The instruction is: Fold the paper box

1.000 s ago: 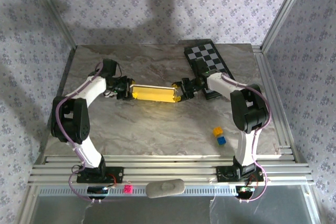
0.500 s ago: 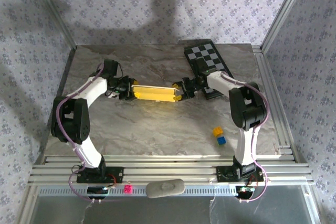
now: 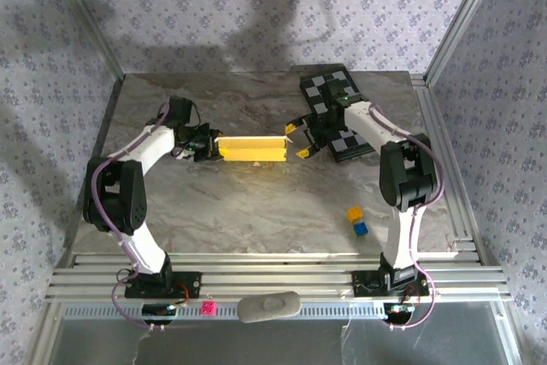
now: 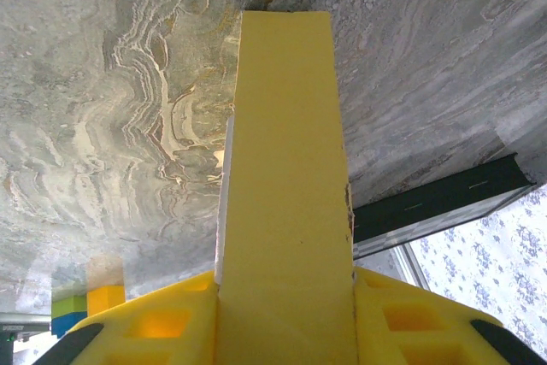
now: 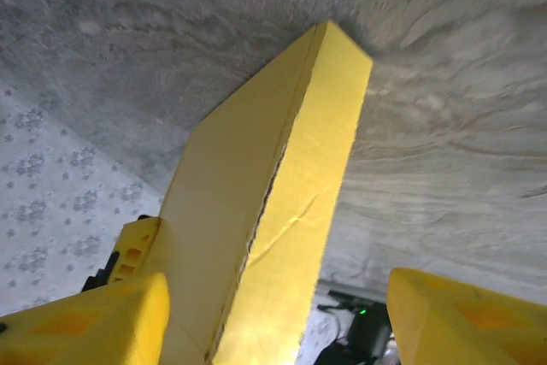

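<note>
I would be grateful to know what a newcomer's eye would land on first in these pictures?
The long, thin yellow cardboard paper box stands out in the middle of the grey marbled table, stretched between the two arms. The left gripper clamps its left end, while the right gripper hangs open just off its right end. Behind that arm lies a black-and-white chequered board.
</note>
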Controlling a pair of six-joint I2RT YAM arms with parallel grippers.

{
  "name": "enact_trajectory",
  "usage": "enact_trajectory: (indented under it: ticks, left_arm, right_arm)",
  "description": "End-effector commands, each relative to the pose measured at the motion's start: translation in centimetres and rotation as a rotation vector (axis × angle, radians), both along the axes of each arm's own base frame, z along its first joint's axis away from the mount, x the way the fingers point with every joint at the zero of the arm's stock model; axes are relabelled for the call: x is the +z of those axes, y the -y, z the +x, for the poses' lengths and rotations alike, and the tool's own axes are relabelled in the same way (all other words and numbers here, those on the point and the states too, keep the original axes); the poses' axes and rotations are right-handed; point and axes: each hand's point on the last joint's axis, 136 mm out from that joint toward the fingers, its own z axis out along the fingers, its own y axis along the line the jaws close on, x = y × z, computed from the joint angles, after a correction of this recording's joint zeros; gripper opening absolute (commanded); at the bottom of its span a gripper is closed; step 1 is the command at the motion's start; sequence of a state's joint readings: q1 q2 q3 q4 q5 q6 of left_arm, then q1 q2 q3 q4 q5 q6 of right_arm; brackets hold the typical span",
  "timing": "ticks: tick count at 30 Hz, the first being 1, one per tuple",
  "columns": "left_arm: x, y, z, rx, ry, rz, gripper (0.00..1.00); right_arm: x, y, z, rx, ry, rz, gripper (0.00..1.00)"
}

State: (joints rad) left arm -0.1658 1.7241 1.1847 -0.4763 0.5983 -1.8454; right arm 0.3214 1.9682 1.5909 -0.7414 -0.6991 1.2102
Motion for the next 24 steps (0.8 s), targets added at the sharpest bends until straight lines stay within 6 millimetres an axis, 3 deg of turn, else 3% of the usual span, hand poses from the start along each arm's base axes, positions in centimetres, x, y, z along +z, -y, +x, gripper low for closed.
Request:
enact_trajectory:
  ticks: [1,4,7,10,16,24]
  left_arm:
    - [0.4,0.1,-0.3,-0.002,-0.009,-0.004,0.28]
    - [0.4,0.0,-0.3,-0.004,-0.013,0.000,0.28]
    - [0.5,0.0,-0.3,-0.009,-0.014,0.005,0.28]
    - [0.5,-0.1,-0.3,-0.013,-0.018,0.009,0.28]
    - [0.4,-0.1,-0.2,-0.018,-0.023,0.016,0.28]
    - [0.6,-0.2,0.1,-0.017,-0.022,0.018,0.28]
  right_arm:
    - [3.6,4.0,-0.4,0.133,0.257,-0.181,0.66]
    - [6.8,4.9,0.3,0.299,0.591,-0.286,0.55]
    - [9.0,4.0,-0.6,0.503,0.890,-0.299,0.45]
    - [10.0,2.8,-1.4,0.663,1.107,-0.301,0.36]
    - [7.3,0.8,-3.4,1.098,1.088,-0.393,0.37]
    - [5.5,-0.5,-3.0,1.166,1.028,-0.450,0.37]
